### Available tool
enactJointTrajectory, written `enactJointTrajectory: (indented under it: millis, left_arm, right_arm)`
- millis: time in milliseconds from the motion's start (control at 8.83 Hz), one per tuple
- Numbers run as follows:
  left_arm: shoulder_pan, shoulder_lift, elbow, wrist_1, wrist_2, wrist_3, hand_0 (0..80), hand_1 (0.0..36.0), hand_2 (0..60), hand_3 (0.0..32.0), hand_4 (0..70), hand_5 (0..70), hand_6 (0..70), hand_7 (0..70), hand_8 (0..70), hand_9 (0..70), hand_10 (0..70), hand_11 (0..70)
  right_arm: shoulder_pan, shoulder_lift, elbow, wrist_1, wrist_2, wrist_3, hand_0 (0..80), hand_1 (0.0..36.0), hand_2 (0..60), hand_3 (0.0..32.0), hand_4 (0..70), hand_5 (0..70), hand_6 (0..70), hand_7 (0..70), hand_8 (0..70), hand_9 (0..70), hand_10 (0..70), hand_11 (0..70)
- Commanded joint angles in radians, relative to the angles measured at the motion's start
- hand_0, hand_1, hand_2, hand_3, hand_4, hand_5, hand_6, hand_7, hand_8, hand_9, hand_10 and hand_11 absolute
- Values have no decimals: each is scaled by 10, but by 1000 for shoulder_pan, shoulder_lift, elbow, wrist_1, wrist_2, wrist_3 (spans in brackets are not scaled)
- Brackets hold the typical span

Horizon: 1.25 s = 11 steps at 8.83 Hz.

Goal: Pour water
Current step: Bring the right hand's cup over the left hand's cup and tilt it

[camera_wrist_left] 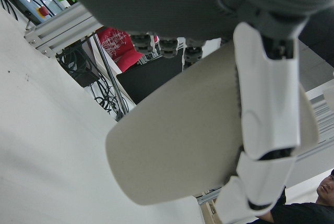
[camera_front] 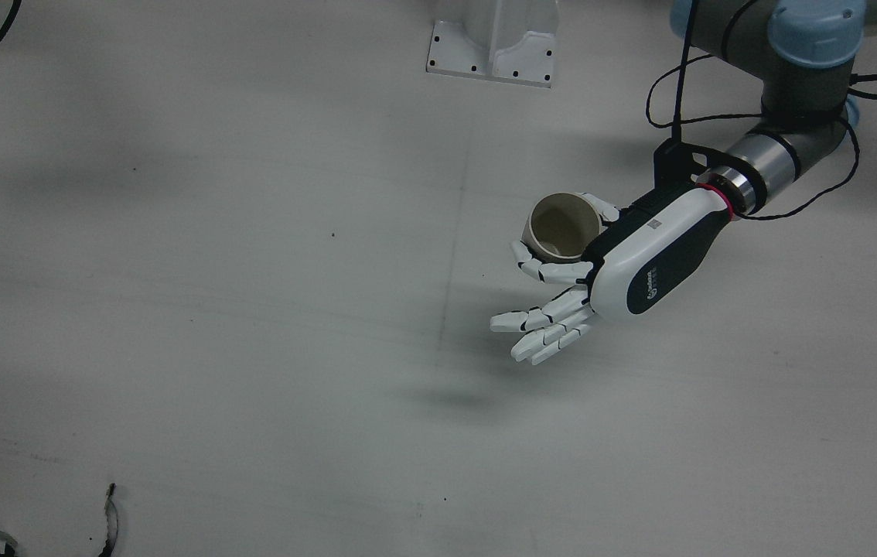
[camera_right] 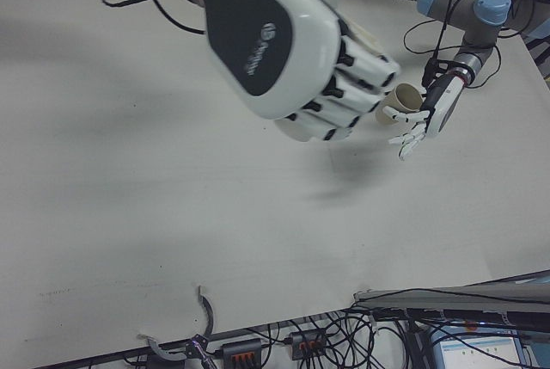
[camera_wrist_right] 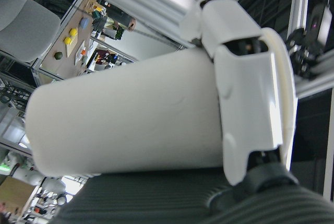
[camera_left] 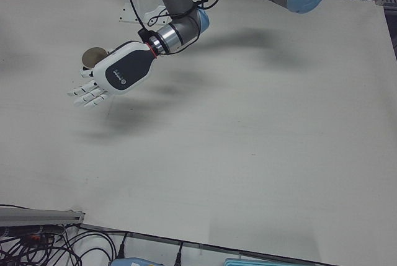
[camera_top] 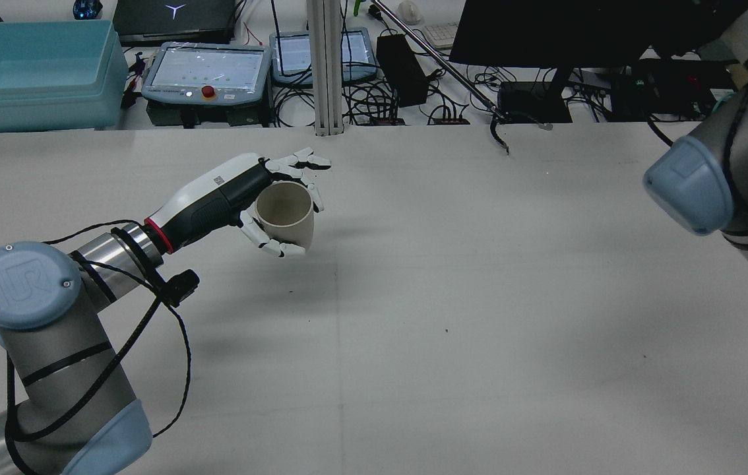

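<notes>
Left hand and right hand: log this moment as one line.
left hand: holds beige cup above table | right hand: holds white cup | pour: not started

The front view looks almost straight down on the pale grey table (camera_front: 214,309), with a white pedestal base (camera_front: 494,42) at the top edge. The rear view looks from high behind, forward and down across the same table (camera_top: 479,297) to cluttered benches along the top. Both share the left hand (camera_front: 639,259) (camera_top: 229,191) holding a beige paper cup (camera_front: 558,226) (camera_top: 285,212). The left-front view sees it in the upper left (camera_left: 118,70); the right-front view sees it small at the upper right (camera_right: 425,115), with the right hand (camera_right: 284,51) very near the lens. Each hand view lies on its side, filled by a cup (camera_wrist_left: 182,140) (camera_wrist_right: 130,119).
</notes>
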<state>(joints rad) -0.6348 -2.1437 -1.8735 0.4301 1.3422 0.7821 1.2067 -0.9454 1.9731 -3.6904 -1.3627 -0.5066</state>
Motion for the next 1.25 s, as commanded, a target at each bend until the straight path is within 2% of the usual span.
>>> enactJointTrajectory:
  millis: [0, 113, 226, 566, 679, 906, 1019, 1132]
  left_arm:
    - [4, -56, 30, 18, 0, -3, 609, 360, 600, 0, 700, 700, 135, 195, 46, 63, 32, 63]
    - [3, -56, 28, 18, 0, -3, 604, 360, 600, 0, 700, 700, 135, 194, 45, 60, 29, 58]
    - [3, -56, 30, 18, 0, -4, 599, 360, 600, 0, 700, 700, 133, 194, 45, 61, 30, 60]
    - [-3, -56, 16, 18, 2, -4, 590, 360, 600, 0, 700, 700, 132, 193, 45, 60, 28, 56]
    - [-3, -55, 19, 18, 2, -20, 586, 360, 600, 0, 700, 700, 132, 192, 43, 59, 27, 54]
    - [-6, -55, 16, 16, 3, -29, 584, 360, 600, 0, 700, 700, 130, 191, 42, 59, 25, 51]
    - [-12, -55, 14, 15, 3, -70, 582, 360, 600, 0, 700, 700, 128, 191, 42, 59, 26, 53]
    - [-22, -45, 16, 6, 2, -113, 578, 360, 600, 0, 700, 700, 125, 188, 41, 57, 28, 54]
  right_arm:
    - [-218, 168, 73, -118, 43, -435, 800, 360, 600, 0, 700, 700, 700, 700, 551, 700, 357, 531]
    - [-305, 168, 128, -176, 83, -602, 800, 360, 600, 0, 700, 700, 700, 700, 533, 689, 340, 509]
    - [-390, 151, 157, -195, 143, -701, 800, 360, 600, 0, 700, 700, 700, 700, 518, 667, 323, 488]
    - [-521, 90, 156, -194, 311, -930, 800, 360, 600, 0, 700, 700, 700, 700, 440, 588, 244, 387]
    - [-523, 89, 156, -194, 326, -949, 800, 360, 600, 0, 700, 700, 677, 700, 420, 564, 226, 361]
    - [-515, 64, 161, -189, 327, -936, 800, 360, 600, 0, 700, 700, 645, 700, 400, 535, 225, 363]
    - [-485, -5, 180, -151, 327, -825, 800, 360, 600, 0, 700, 700, 646, 700, 399, 532, 233, 374]
    - [-442, -129, 190, -60, 327, -617, 800, 360, 600, 0, 700, 700, 634, 700, 395, 525, 245, 392]
